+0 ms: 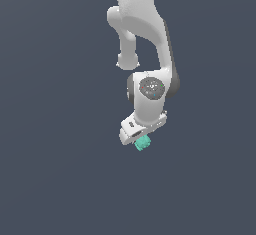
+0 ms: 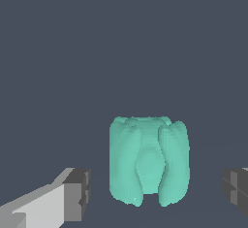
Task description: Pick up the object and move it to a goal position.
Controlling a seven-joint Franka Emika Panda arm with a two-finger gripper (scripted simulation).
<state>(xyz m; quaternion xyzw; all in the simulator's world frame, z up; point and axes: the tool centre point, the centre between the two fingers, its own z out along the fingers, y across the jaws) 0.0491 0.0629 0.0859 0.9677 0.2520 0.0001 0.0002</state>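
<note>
The end effector (image 2: 155, 193) is spread, the block (image 2: 148, 160) between the fingers, untouched. It is judged light, rigid; ridged sides should be pinched mid-height.

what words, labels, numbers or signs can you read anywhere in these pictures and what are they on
None can be read.
The teal block has ridged sides and no lettering.
The gripper and its finger pads are blank.
The round cap on the arm's wrist joint carries small coloured specks, too small and blurred to read as text.
The small dark mark on the gripper body is also too small to read.
</note>
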